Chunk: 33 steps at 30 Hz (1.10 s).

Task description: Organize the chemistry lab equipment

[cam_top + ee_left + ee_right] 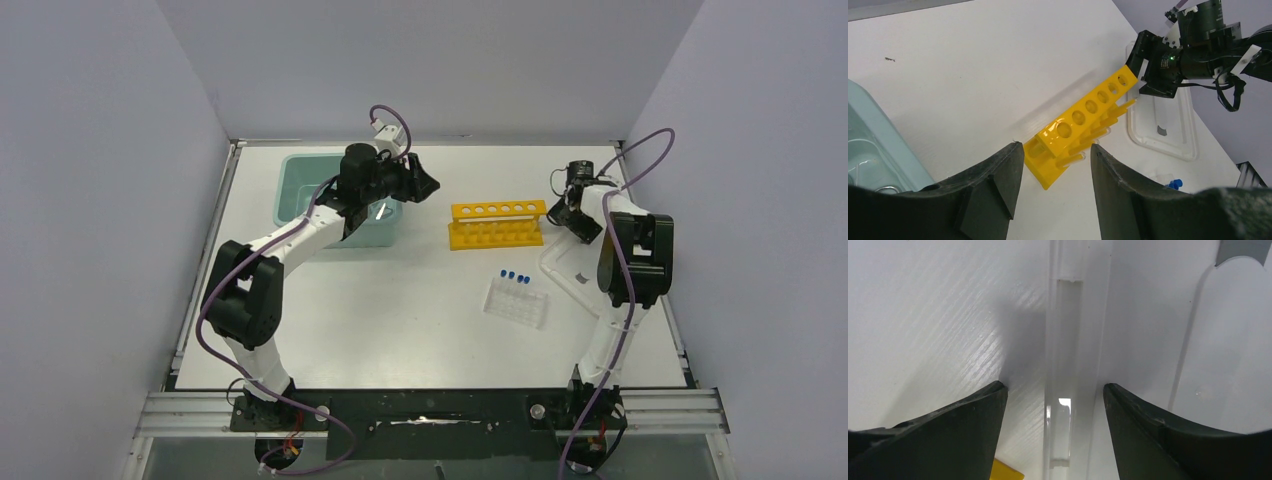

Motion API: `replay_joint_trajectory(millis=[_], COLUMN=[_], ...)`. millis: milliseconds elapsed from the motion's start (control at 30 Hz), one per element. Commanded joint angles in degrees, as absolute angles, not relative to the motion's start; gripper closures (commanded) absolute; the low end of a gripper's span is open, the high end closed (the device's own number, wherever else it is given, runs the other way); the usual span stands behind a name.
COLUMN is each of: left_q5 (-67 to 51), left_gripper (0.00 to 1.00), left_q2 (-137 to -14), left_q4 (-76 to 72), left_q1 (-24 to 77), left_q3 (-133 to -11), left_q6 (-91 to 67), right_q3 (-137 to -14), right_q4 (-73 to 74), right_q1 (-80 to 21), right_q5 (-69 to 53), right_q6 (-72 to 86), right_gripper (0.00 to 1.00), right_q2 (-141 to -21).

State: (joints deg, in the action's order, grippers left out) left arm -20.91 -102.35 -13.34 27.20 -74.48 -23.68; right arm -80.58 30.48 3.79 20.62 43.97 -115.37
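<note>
Tubes [515,277], blue-capped, side by side

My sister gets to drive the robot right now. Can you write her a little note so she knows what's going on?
Left gripper: open, empty, beside the teal tub, facing the yellow rack.
Right gripper: open, empty, over the edge of the translucent lid, by the rack's right end.
Blue-capped tubes: in a clear holder on the near side of the rack.
Done: cannot tell; the left arm hides much of the tub.
To do: rack holes are empty; tubes not put away.
</note>
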Motion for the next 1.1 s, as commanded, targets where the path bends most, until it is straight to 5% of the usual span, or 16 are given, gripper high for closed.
replay_joint_trajectory(millis=[0,100,267,300,900,1067], left_q5=[-22.14,-22.46,-23.00,-23.09,-26.61,-35.55], left_gripper=[0.49,0.49,0.49,0.49,0.49,0.47], left_q2=[-99.91,-100.14,-100.35,-100.36,-100.13,-100.67], left_q4=[-16.27,-16.26,-16.59,-16.65,-19.98,-23.33], left_q1=[26.71,26.65,26.72,26.71,27.28,28.75], left_q3=[-74.95,-75.13,-75.23,-75.23,-75.10,-76.10], left_q6=[-23.90,-24.03,-24.39,-24.43,-25.78,-26.37], right_q3=[-83.51,-82.80,-82.57,-82.50,-79.85,-79.85], right_q4=[32.91,32.99,34.09,34.27,32.74,32.56], right_q1=[4.31,4.31,4.42,4.51,4.02,3.65], right_q5=[22.51,22.96,24.58,25.05,27.97,27.59], right_q6=[45.22,46.06,46.69,46.75,45.53,45.16], right_gripper=[0.33,0.49,0.97,1.00,1.00,1.00], right_q2=[-116.77,-116.58,-115.22,-114.50,-100.91,-98.30])
